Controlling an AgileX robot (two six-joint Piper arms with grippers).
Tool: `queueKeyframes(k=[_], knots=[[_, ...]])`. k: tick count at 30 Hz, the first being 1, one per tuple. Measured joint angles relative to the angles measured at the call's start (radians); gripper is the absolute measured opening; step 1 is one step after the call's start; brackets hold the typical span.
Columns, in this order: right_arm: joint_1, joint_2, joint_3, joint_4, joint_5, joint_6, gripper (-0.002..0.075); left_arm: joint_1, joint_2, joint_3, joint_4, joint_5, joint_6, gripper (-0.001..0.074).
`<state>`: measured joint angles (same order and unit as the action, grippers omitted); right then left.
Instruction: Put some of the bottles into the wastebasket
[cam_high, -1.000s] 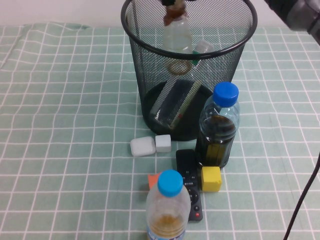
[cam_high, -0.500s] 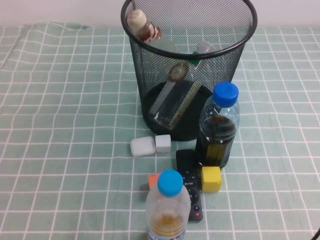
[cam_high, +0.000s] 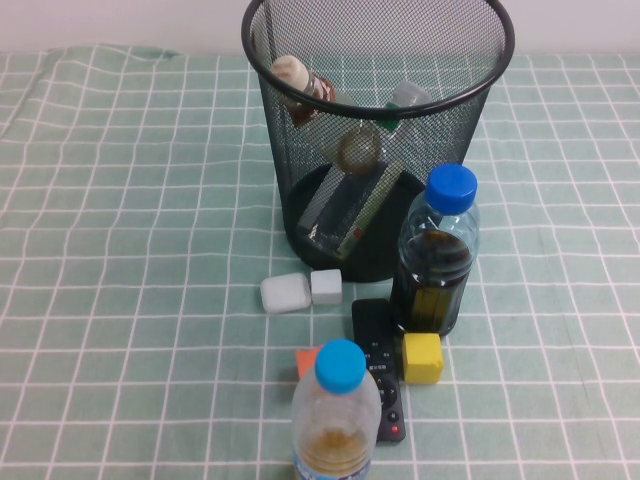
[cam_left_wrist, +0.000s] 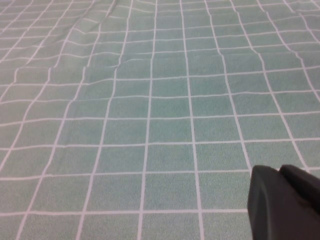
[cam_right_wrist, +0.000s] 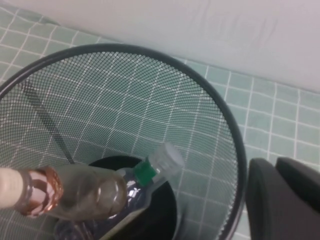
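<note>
The black wire-mesh wastebasket stands at the back middle of the table. Both bottles lie inside it. The small squat bottle with cream cap and brown neck band leans against the left inner wall. The taller bottle with white cap leans toward the right wall. My right gripper hangs above the basket's rim, shut and empty, looking down on the squat bottle and the taller one. My left gripper is shut and empty over bare green checked cloth. Neither gripper shows in the high view.
In front of the basket stand a blue-capped bottle of dark liquid and a clear blue-capped bottle. Around them lie a black remote, a yellow cube, an orange block and two white blocks.
The squat bottle, held above the basket a second ago, has dropped inside and slid lower against the left wall. The right arm has left the high view.
</note>
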<state>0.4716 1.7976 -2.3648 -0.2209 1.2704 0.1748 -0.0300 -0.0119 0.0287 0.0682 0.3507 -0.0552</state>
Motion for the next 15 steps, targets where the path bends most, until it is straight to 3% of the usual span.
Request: queueKeyframes(k=[9, 15], knots=[[-0.019, -0.077, 0.040, -0.039, 0.004, -0.072, -0.0006, 0.000, 0.000, 0.000, 0.000, 0.000, 0.000, -0.0005], [-0.030, -0.323, 0.334, -0.109, -0.063, -0.101, -0.0007, 0.000, 0.000, 0.000, 0.000, 0.000, 0.000, -0.0005]])
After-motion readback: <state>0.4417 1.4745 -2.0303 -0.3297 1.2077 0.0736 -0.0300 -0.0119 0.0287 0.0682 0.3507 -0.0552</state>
